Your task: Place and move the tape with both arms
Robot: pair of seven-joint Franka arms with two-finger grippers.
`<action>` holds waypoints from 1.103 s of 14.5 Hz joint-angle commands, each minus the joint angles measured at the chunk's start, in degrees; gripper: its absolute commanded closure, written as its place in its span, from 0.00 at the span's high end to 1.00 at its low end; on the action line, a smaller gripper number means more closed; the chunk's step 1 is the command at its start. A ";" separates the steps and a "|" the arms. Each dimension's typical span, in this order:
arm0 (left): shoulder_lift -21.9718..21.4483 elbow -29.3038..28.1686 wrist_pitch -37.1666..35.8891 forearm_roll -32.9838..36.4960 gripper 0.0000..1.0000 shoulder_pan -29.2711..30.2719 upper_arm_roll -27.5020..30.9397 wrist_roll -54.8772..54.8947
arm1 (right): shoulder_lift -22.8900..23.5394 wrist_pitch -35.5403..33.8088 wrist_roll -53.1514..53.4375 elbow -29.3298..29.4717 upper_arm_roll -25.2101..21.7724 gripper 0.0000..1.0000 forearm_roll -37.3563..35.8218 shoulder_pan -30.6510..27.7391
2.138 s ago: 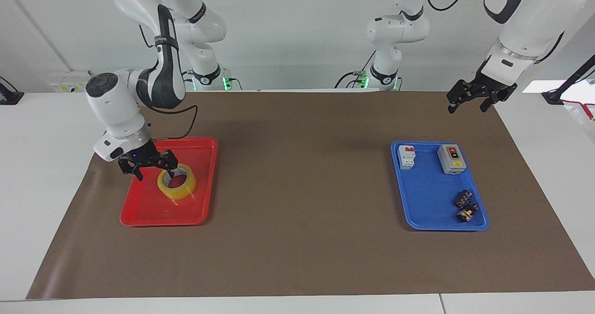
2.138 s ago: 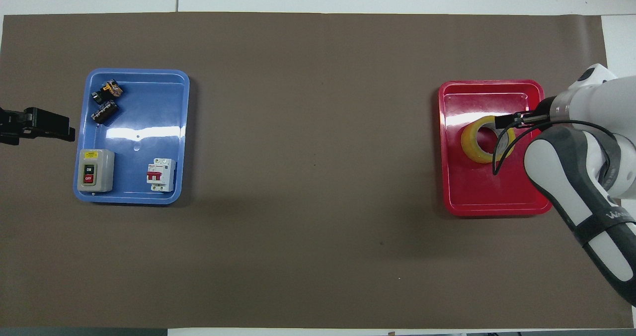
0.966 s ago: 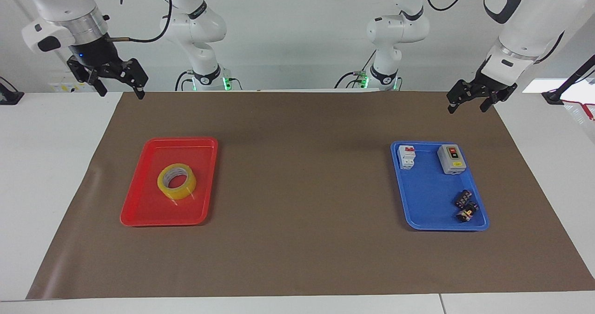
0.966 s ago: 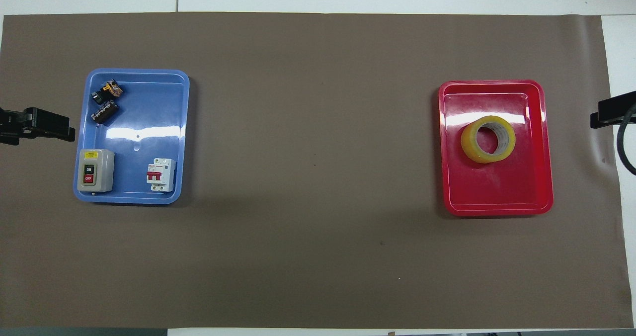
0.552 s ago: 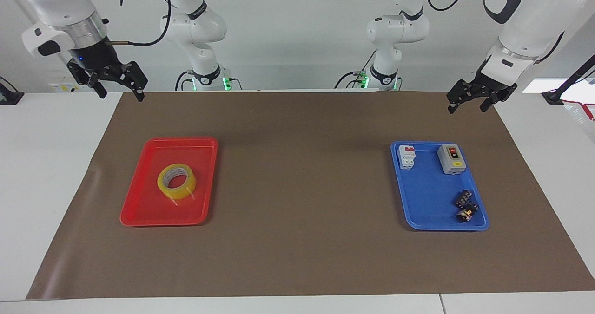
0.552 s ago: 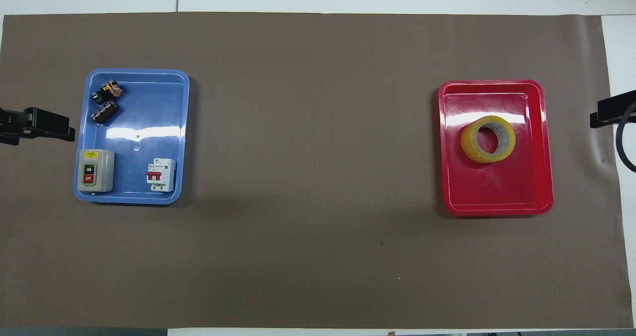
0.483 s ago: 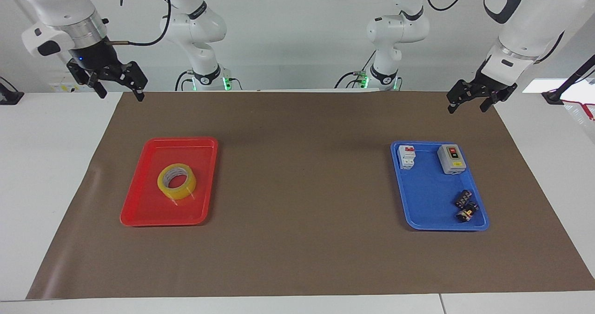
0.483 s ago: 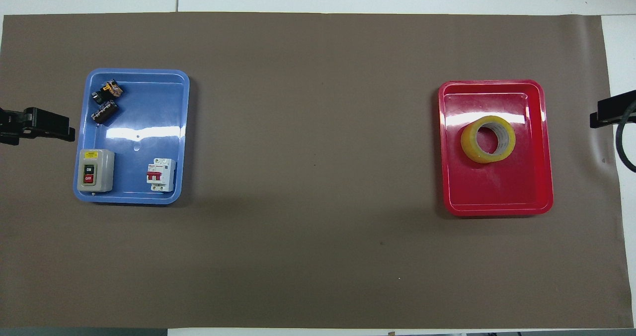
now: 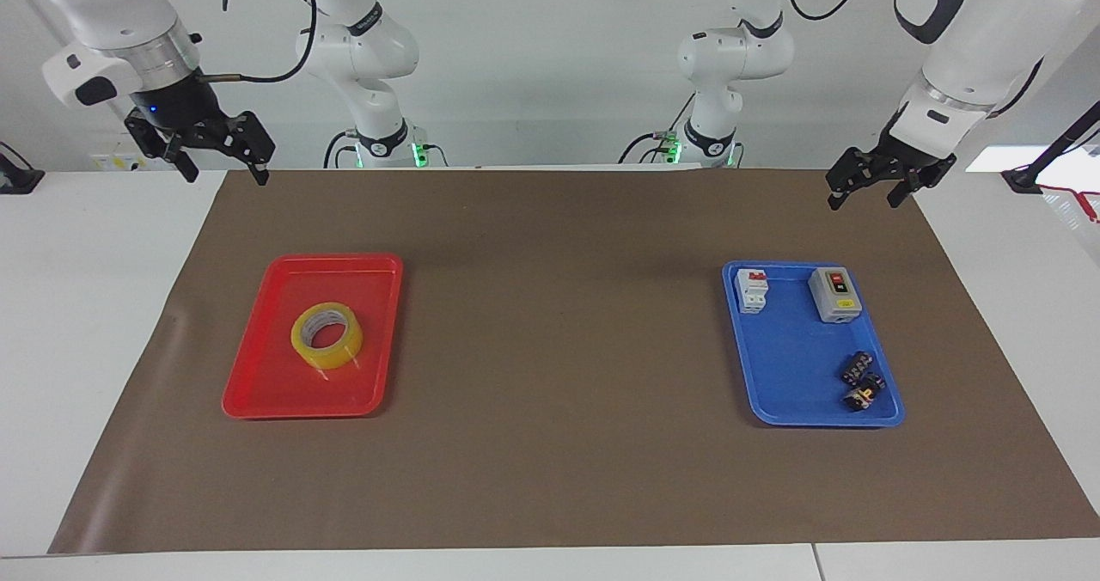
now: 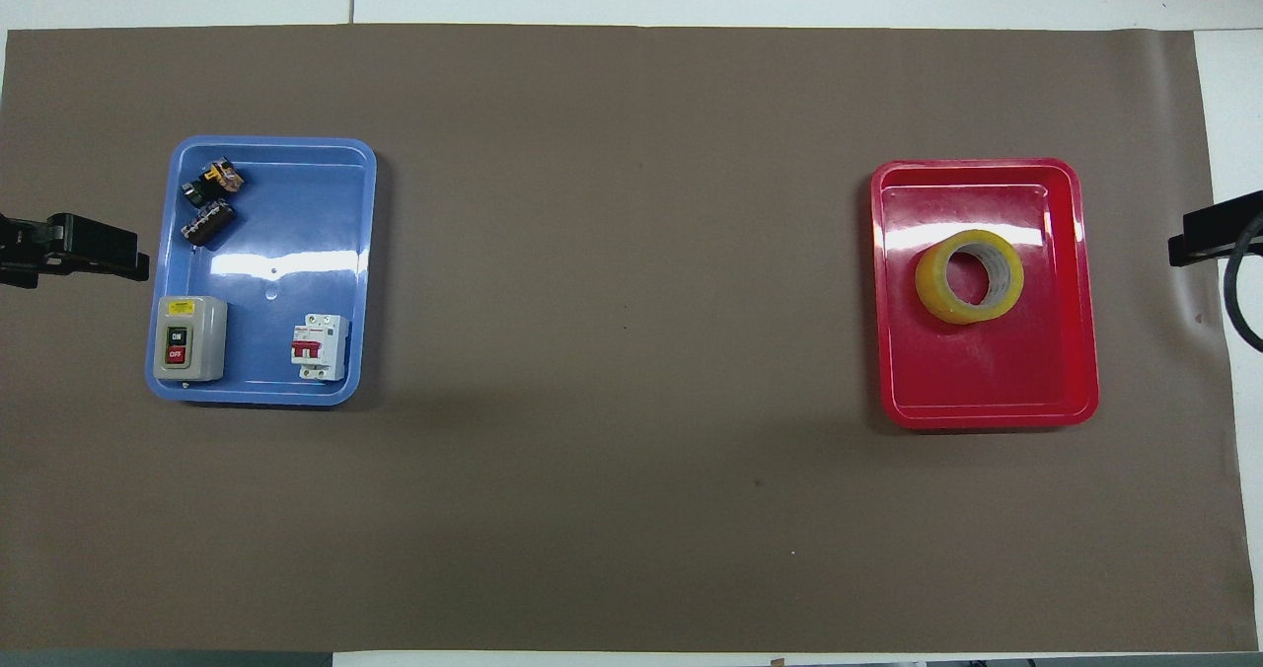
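The tape (image 9: 326,336) is a yellow ring with a pale middle. It lies flat in the red tray (image 9: 258,383), about in the middle of the tray. Nothing is touching it. The red tray sits on the brown mat (image 9: 559,349) that covers the counter (image 9: 77,306), toward the right arm's end.

The right gripper (image 9: 222,170) is up in the air over the edge of the brown mat at the right arm's end. It is well apart from the tape. Its fingers (image 9: 260,174) are spread wide and hold nothing. From above, only a black bit of it shows at the edge of the overhead view (image 10: 1216,233).

The blue tray (image 9: 791,392) sits on the mat toward the left arm's end, well apart from the red tray. In it are a white breaker (image 9: 752,290) with red on top, a grey switch box (image 9: 834,294) beside it, and two small dark parts (image 9: 862,380) farther from the robots.

The left gripper (image 9: 864,196) waits up in the air over the edge of the mat at the left arm's end. Its fingers are spread apart too, and they hold nothing.
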 commanded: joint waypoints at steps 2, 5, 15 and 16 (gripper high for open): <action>-1.23 -0.71 -0.35 1.13 1.00 0.04 0.13 0.37 | 0.35 -1.52 -1.19 0.99 0.35 1.00 -0.15 -0.33; -1.23 -0.71 -0.35 1.13 1.00 0.04 0.13 0.37 | 0.35 -1.17 -1.01 0.99 0.35 1.00 -0.06 -0.24; -1.23 -0.71 -0.35 1.13 1.00 0.04 0.13 0.37 | 0.27 -0.81 -0.66 0.55 0.43 1.00 0.29 -0.33; -1.23 -0.71 -0.35 1.13 1.00 0.04 0.13 0.37 | 0.18 -0.81 -0.66 0.55 0.35 1.00 0.38 -0.33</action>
